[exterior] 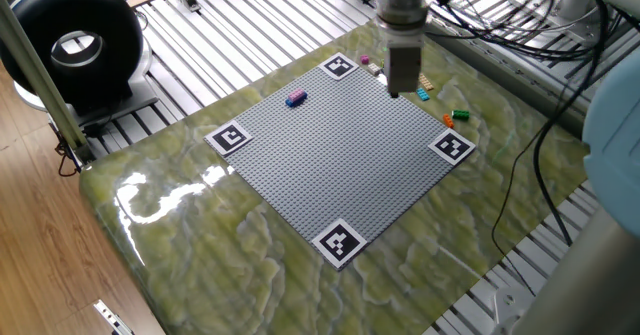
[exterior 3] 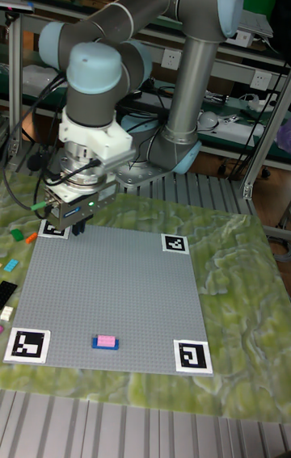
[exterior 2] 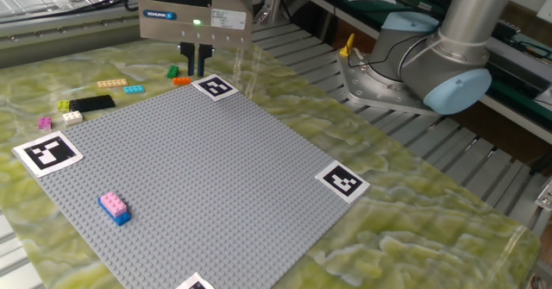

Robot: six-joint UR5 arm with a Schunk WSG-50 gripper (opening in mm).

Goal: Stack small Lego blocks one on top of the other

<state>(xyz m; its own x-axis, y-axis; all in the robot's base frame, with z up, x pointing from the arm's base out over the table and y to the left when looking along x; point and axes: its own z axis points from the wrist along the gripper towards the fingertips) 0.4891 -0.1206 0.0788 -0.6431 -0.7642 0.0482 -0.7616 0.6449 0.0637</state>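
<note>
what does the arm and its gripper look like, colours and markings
The arm is a UR5 with silver-grey tube segments and pale blue caps on its joints. The wrist ends in a stack of white and metallic rings. Below it sits the gripper, a boxy silver-grey body with a small dark label strip, a lit green light on its face and two thin dark fingers. Dark cables trail beside the wrist.

1. The arm (exterior 3: 174, 14) arches over from its base and ends with the wrist pointing straight down.
2. The tool (exterior 2: 195, 62) hangs upright, its two dark fingers (exterior 2: 185, 60) close together with a narrow gap, nothing visibly between them.
</note>
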